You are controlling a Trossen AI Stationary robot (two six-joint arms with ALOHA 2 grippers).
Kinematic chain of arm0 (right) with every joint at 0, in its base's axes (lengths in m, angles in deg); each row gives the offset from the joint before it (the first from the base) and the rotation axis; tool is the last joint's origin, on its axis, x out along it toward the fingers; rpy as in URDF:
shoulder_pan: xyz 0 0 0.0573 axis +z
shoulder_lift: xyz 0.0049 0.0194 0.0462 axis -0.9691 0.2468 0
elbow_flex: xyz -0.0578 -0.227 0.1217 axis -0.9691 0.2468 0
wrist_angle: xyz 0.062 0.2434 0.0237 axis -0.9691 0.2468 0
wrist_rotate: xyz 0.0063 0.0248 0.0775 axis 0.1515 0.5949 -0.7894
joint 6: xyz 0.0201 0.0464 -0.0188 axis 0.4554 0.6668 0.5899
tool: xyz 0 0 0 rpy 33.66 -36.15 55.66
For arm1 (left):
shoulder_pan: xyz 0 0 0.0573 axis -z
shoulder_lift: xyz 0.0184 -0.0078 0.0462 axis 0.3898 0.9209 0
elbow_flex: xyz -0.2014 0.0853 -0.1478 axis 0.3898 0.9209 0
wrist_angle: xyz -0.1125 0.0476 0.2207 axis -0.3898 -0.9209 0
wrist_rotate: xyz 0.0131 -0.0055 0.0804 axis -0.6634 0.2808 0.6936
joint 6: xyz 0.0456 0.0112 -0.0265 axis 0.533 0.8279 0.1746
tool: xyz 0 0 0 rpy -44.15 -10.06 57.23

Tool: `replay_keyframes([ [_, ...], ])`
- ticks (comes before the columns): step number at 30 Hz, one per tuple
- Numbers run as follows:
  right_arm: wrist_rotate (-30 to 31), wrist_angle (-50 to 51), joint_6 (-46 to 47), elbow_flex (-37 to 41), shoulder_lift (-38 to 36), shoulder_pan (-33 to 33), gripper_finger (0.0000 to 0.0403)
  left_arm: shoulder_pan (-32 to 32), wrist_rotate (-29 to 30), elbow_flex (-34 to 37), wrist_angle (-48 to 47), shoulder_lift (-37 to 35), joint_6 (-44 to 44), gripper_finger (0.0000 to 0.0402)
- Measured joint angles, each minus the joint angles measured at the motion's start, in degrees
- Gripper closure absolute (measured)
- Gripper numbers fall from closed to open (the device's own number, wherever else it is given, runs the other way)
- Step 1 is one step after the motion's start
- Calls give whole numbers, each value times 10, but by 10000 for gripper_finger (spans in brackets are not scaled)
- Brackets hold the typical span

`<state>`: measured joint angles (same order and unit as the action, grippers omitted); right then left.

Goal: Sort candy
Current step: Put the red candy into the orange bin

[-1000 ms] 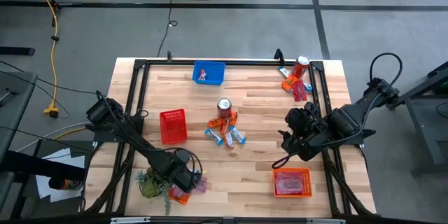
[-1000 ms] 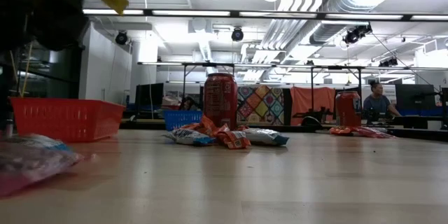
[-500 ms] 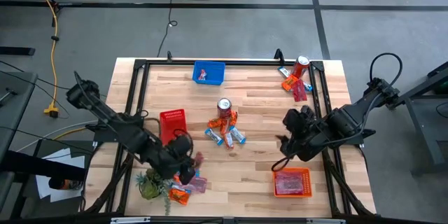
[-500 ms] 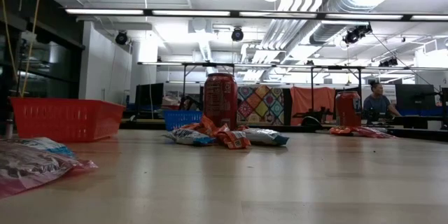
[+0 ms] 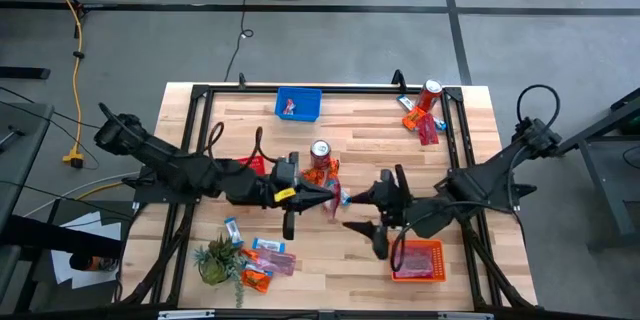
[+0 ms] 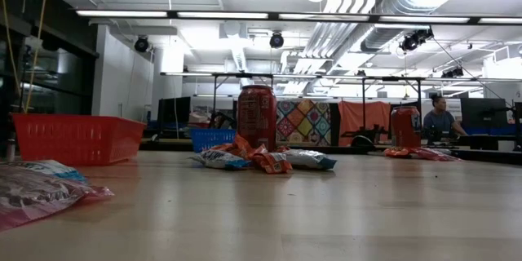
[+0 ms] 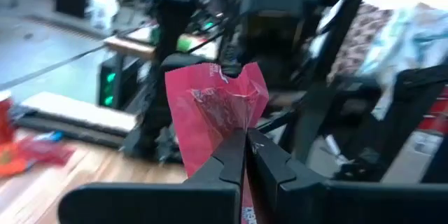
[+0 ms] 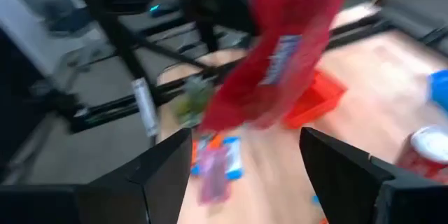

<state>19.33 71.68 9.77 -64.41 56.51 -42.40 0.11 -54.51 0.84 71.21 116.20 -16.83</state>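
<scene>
The left gripper [image 7: 243, 147] pinches a pink-red candy [image 7: 218, 108] above mid-table, facing the right gripper [image 5: 372, 212], whose fingers are spread. More candy lies by a can [image 5: 320, 151] on the wooden table [image 5: 370, 140]; workshop behind, a person [image 6: 441, 119] seated.

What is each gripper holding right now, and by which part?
The left gripper pinches a pink-red candy packet by its middle, the ends sticking out. The right gripper is open, holding nothing.
</scene>
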Motion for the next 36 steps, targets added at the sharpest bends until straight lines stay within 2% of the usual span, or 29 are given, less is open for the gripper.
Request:
replay_keyframes([
  [2,21,-11,-12,0,10,-8,144,-7,-32,0,19,0,9,401],
  [5,18,-34,-18,0,19,-20,145,-14,-62,0,18,0,9,401],
  [13,-5,-119,-68,0,24,-31,145,-14,-56,0,20,0,20,401],
  [17,-54,-143,-78,0,24,-31,145,-14,-26,0,27,0,34,401],
  [28,-26,-177,-93,0,24,-39,149,-14,-21,0,36,0,41,401],
  [32,-22,-178,-108,0,24,-41,189,-14,-21,0,42,0,41,401],
  [36,-19,-176,-124,0,23,-42,285,-14,-22,0,42,0,41,401],
])
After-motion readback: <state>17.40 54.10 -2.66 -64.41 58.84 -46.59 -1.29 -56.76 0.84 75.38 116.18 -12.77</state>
